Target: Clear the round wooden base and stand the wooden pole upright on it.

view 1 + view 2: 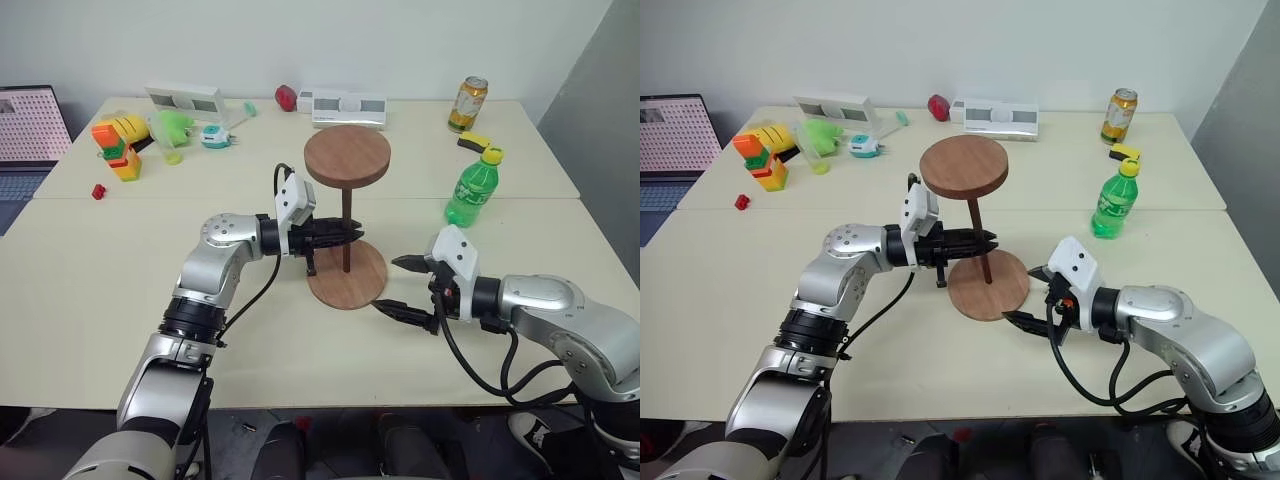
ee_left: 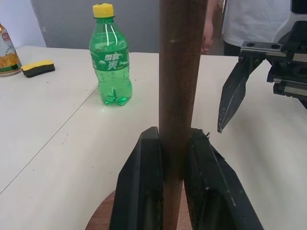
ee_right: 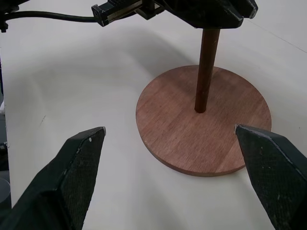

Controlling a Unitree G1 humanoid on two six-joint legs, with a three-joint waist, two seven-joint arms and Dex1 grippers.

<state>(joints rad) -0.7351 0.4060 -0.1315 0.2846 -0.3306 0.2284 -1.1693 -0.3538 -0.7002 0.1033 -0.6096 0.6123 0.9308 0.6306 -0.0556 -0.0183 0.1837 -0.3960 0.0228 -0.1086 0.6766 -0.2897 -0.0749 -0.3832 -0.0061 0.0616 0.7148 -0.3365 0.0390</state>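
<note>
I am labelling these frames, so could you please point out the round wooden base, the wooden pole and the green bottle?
round wooden base (image 3: 182, 139): right wrist view, bare top face.
wooden pole (image 1: 346, 255): left eye view, lower shaft.
green bottle (image 2: 111, 62): left wrist view, label.

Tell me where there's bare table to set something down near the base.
Bare table lies ahead of the left gripper, between the round wooden base and the green bottle. The near edge beside the left arm is bare too. The far edge is crowded: toys, boxes, can. The right gripper flanks the base.
</note>
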